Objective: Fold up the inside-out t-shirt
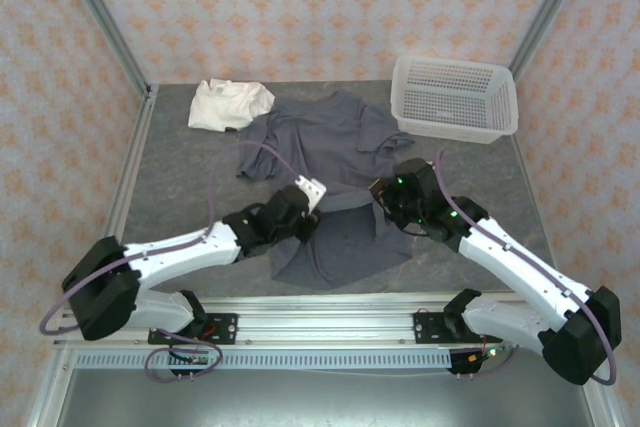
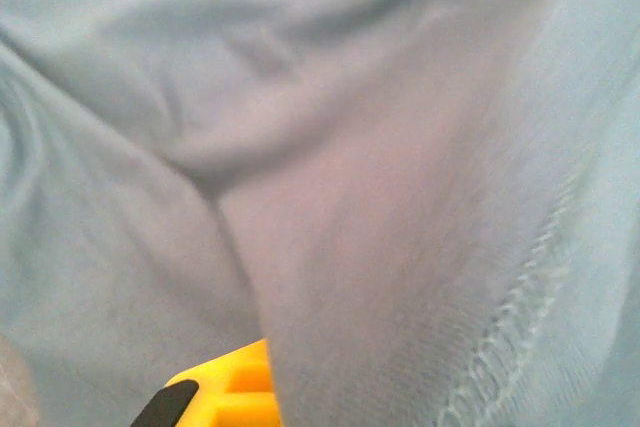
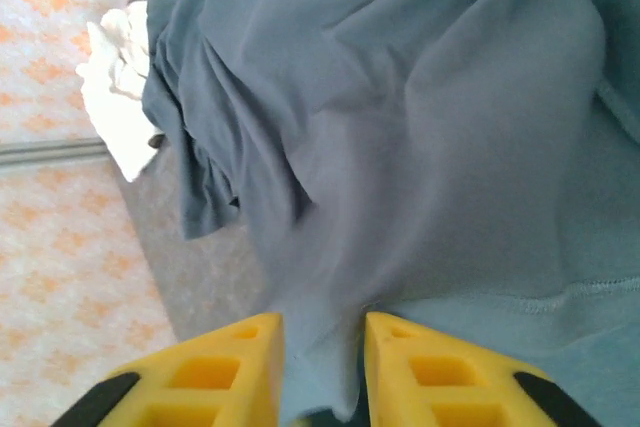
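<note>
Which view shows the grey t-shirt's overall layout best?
Top external: nearly the whole t-shirt lies rumpled there. Left wrist gives a blurred close-up of fabric and a stitched hem; right wrist shows folds, with cloth between the right pincer fingers.

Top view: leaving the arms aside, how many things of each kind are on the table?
Garments: 2 (grey t-shirt, white garment)
Baskets: 1 (white basket)
Total: 3
</note>
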You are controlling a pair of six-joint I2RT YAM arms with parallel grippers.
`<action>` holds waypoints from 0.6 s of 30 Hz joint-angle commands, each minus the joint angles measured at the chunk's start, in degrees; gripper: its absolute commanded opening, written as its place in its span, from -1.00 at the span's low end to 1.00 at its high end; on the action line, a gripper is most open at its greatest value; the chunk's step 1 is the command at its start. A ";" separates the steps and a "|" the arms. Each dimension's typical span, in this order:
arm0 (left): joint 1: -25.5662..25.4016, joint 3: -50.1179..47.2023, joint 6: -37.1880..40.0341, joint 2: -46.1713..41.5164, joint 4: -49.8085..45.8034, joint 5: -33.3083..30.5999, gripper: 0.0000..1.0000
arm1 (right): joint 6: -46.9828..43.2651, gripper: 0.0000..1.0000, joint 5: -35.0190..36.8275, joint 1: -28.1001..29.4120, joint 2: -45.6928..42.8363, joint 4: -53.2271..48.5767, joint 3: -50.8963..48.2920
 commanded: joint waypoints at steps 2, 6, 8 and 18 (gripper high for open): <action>2.47 4.39 -2.18 -1.11 -6.27 5.76 -1.00 | -22.25 -0.18 5.85 6.19 -4.67 0.08 -3.51; 3.67 6.05 -3.51 -0.24 -7.94 9.26 -1.00 | -32.52 0.13 16.05 20.42 -10.72 10.44 -11.31; 3.71 7.16 -3.67 0.03 -9.09 10.22 -1.00 | -36.78 0.12 20.40 26.43 -9.29 20.54 -15.66; 5.98 12.50 -5.30 -2.61 -14.54 12.37 -1.00 | -59.93 -0.93 32.05 31.21 25.20 62.32 -18.39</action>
